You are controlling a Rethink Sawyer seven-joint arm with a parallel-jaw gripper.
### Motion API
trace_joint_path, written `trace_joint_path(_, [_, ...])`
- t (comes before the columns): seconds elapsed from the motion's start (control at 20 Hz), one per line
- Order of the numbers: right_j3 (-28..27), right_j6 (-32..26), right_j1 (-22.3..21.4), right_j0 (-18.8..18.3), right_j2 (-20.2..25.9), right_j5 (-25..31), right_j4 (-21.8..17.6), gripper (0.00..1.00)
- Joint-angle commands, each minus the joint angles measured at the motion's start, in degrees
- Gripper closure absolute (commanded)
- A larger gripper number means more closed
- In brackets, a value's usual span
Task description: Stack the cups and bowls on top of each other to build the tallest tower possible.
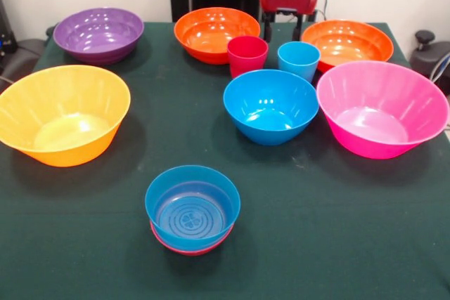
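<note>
- My gripper (283, 33) sits at the far edge of the table, between the two orange bowls, its two dark fingers hanging down with an open gap and nothing held between them.
- The relation I care about: the two cups stand just nearer than the gripper. The light blue cup (299, 59) lies almost straight below it and a touch to the right; the red cup (247, 55) is to its left. Both stand upright, mouths up, close beside each other but apart.
- The tower so far (192, 209) is the small blue bowl nested in the small red bowl, alone at the near middle of the table, well apart from the gripper.
- Between the cups and that pile sits the mid-sized blue bowl (271, 105), so any carry from the cups toward the near side passes over it.
- I judge the blue cup the easier pick, being nearest in line with the fingers.
- Around them: left orange bowl (216, 33), right orange bowl (347, 41), purple bowl (99, 34) far left, yellow-orange bowl (62, 113) left, pink bowl (382, 107) right, all on the green table (337, 244).
</note>
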Motion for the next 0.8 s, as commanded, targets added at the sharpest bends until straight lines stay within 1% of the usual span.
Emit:
trace_joint_path(0.05, [-7.26,4.77,1.57,-2.06,5.68,8.37,1.31,0.00])
trace_joint_path(0.2, [-7.93,4.68,1.06,-2.43,5.90,9.61,1.56,0.00])
trace_joint_path(0.5, [-7.97,5.68,-1.59,-3.45,6.88,11.68,2.24,0.00])
trace_joint_path(0.8, [-6.24,7.05,-6.22,-4.31,7.72,17.51,4.32,0.00])
